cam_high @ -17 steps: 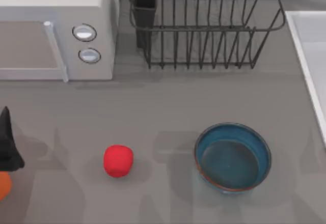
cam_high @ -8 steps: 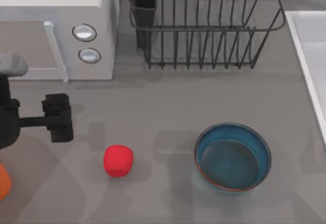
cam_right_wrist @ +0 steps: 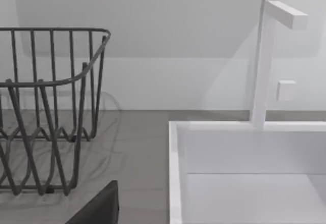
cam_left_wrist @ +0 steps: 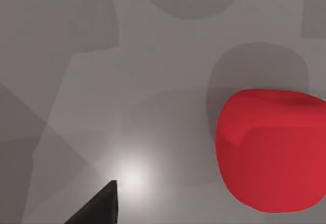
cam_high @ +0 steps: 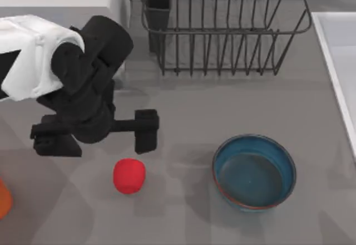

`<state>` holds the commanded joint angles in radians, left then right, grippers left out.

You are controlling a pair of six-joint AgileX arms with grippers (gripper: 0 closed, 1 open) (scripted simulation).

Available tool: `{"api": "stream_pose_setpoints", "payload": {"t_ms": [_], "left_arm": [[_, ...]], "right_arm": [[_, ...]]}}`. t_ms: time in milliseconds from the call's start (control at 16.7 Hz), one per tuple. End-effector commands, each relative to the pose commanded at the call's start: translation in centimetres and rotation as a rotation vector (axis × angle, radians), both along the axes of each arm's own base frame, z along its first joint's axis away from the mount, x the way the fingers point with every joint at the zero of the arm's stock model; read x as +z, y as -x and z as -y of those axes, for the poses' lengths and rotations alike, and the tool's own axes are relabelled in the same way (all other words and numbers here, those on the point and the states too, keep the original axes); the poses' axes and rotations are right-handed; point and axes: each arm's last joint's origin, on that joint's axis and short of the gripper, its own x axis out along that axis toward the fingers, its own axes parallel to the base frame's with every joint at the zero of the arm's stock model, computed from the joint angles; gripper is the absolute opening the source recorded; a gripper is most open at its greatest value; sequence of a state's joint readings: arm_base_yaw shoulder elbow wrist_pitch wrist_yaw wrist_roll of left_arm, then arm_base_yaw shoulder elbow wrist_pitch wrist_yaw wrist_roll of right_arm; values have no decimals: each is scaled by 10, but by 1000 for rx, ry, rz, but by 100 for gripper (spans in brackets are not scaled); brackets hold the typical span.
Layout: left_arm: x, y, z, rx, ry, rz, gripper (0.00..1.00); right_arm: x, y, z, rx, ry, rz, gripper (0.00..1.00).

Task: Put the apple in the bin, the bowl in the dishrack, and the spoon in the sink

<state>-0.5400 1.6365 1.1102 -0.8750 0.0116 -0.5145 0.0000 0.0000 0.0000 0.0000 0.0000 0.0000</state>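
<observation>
Left claw (cam_high: 94,142) now nearer, seemingly above apple (cam_high: 129,175); bowl (cam_high: 254,171) well apart.

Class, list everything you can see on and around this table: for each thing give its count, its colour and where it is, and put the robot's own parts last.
apple: one, bright red, on the table left of the bowl, apart from it.
bowl: one, deep blue with a reddish-brown rim, upright, right of centre.
dishrack: one, black wire, at the back of the table.
utensil cup: one, dark, at the dishrack's left corner.
sink: one, pale white, at the table's right edge.
faucet: one, white, behind the sink.
orange thing: one, at the left edge, cut off.
table: one, grey.
left arm: white and black, its hand above the table just behind the apple, fingers spread.
</observation>
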Motion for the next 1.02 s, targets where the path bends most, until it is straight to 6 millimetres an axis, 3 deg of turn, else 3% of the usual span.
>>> {"api": "stream_pose_setpoints", "payload": {"t_ms": [300,660,1020], "left_arm": [[-18,-11,35,-1,-81,-138,100],[-19,-12,36,1,-84,-142,100],[-65,-13,38,-1,-83,-141,100]], "right_arm": [[0,0,0,0,0,0,100],[0,0,0,0,0,0,100],[0,0,0,0,0,0,100]]}}
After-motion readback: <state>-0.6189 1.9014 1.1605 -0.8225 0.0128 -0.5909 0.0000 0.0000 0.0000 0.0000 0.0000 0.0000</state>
